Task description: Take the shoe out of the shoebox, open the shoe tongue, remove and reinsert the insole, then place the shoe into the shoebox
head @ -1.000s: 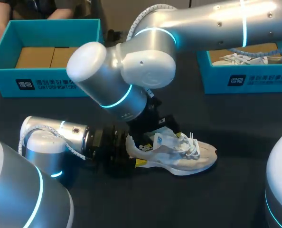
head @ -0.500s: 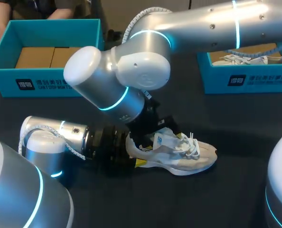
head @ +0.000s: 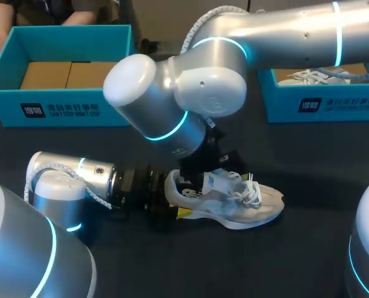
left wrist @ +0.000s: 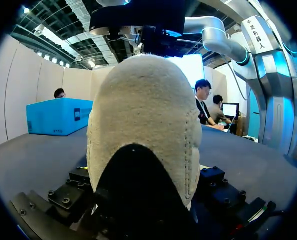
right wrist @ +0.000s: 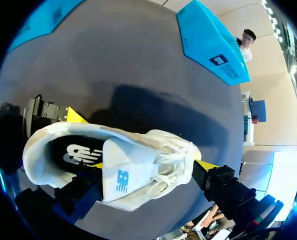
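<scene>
My left arm (head: 66, 180) is lying low along the counter (head: 296, 254). It is coming in from the near left and pointing the left hand (head: 175, 200) sideways at the back of the shoe (head: 246, 208). My right arm (head: 284, 28) is coming in from the far right, bending at a big round joint and pointing the right hand (right wrist: 151, 167) down over the middle of the shoe. The shoe is sitting on its sole on the counter, outside both boxes. Its long way is running left to right, with the toe pointing to my right and the heel (left wrist: 143, 115) pointing into the left hand. The left hand is holding the shoe by the heel: 1 yellow tip (right wrist: 76, 116) is pressing the far side and the other (head: 183, 213) is showing at the near side, low by the sole. The right hand is spread wide and is gripping nothing. The white tongue (right wrist: 123, 177) is standing up between its 2 fingers. 1 tip (right wrist: 96, 165) is sitting at the shoe's opening, just beside the tongue and the black insole (right wrist: 68, 152). The other tip (right wrist: 206, 165) is hanging past the laces (right wrist: 171, 160). 2 blue boxes are sitting at the far side, well apart from the shoe: the left shoebox (head: 60, 108) is holding brown card (head: 54, 74), and the right shoebox (head: 333, 107) is holding another white shoe (head: 315, 77).
</scene>
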Controlling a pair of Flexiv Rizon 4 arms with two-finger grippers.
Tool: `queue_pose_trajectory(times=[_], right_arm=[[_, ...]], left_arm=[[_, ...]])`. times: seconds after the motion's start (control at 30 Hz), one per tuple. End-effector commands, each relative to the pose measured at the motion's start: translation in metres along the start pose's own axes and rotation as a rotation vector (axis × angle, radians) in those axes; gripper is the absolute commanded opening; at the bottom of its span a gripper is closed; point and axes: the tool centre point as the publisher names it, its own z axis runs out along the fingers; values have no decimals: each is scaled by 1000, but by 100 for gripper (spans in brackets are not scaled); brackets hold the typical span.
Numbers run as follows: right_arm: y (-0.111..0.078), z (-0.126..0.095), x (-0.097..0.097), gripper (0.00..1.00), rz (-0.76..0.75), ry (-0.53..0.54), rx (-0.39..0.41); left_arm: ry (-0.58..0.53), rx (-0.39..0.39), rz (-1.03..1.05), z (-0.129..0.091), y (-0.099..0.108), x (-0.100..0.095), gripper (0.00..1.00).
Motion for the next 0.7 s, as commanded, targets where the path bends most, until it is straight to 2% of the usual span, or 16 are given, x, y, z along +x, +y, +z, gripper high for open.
queue_pose_trajectory(times=[0.03,0.13,0.2,0.23,0.33,0.37,0.7], right_arm=[[-7,-5,-5,100,891,24,-10],[-8,-8,-5,99,890,32,-3],[-9,-10,-5,91,889,41,0],[-9,-11,-4,83,886,48,6],[-11,-11,-4,49,885,60,19],[-11,-11,-5,45,887,63,22],[-17,-9,-10,24,876,111,62]], left_arm=[[-1,-3,0,-1,3,-2,0],[-1,-3,0,-1,3,-2,0],[-1,-3,0,-1,3,-2,0],[-1,-3,0,-1,3,-2,0],[-1,-3,0,-1,3,-2,0],[-1,-3,0,-1,3,-2,0],[-1,-3,0,-1,3,-2,0]])
